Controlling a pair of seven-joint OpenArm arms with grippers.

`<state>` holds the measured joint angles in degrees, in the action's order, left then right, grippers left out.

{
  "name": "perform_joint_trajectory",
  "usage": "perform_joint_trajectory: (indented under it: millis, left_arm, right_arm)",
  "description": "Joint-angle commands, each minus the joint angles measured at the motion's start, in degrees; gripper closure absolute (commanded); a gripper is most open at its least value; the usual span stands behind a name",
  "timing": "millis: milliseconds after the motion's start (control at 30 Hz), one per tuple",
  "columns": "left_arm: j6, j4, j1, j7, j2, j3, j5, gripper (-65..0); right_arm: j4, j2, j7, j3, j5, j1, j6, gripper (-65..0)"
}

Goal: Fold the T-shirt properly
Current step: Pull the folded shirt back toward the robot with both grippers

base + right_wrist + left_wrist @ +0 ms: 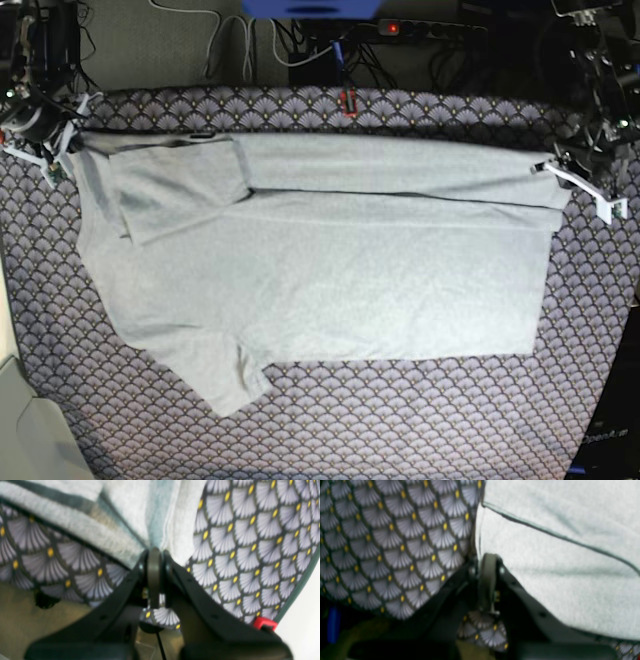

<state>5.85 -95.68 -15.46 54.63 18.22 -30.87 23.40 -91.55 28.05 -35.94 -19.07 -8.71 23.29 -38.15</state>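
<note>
T-shirt [360, 280] is spread on the patterned cloth [420, 420], its far edge pinched at one corner by the closed left tool [486, 562] and at the other by the closed right tool [156, 555], a folded strip between.

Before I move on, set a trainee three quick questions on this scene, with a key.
1. True or false: the left pincer has closed on the T-shirt.
2. Multiple choice: what pattern covers the tablecloth? a) stripes b) scallops c) checks
3. Fill in the blank: in the right wrist view, the small plastic piece at the tablecloth's edge is coloured ____.

Key: 1 true; 2 b; 3 red
</note>
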Motion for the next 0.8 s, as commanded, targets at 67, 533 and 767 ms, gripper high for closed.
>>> perform_joint_trajectory:
  millis: [67,533,767]
  left_arm:
    - [-0.2,-1.0,-1.3,-1.0,1.1,-0.5,-0.5,-0.3]
    - [-0.1,-2.8,-4.8,-1.0,1.2,-0.5,-0.5,-0.4]
    - [-0.1,-2.7,-4.8,-1.0,1.6,-2.7,-0.5,-0.5]
  right_arm:
    - [-3.0,1.4,0.6,-1.8,0.1,1.8,-1.5,0.0]
    - [-4.5,1.1,0.6,-2.6,0.1,3.9,-1.8,0.0]
    - [-4.4,1.1,0.6,-3.1,0.2,4.4,-1.8,0.0]
